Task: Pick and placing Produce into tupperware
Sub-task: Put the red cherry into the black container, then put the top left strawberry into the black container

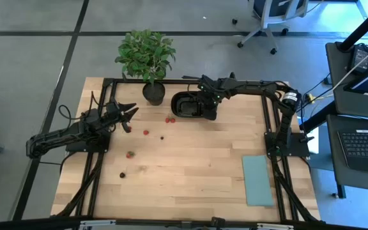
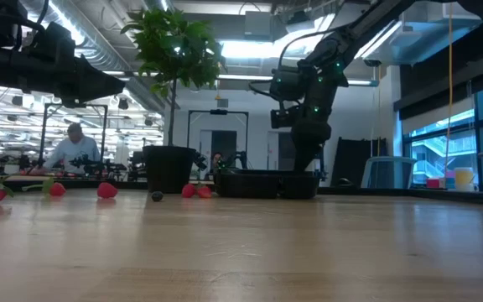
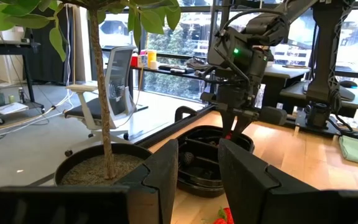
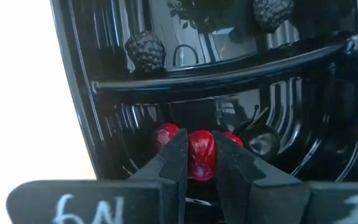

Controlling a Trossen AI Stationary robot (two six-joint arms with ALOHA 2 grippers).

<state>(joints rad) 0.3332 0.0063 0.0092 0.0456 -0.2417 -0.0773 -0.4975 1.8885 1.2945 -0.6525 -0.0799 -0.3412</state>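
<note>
grey floor (image 1: pixel 30 57), office chair (image 3: pixel 114 78), big windows (image 3: pixel 179 37), ceiling lights (image 2: pixel 250 50)

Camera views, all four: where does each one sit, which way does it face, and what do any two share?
High: above the table, looking straight down; both arms, left tool hanging over the wood, right tool over the black tray.
Low: at tabletop height, looking level into the room; right arm above the tray.
Left wrist: looks past its own open fingers at the plant pot and tray.
Right wrist: looks down into the tray; its tool grips a red berry.
Shared: every view shows the tray.
</note>
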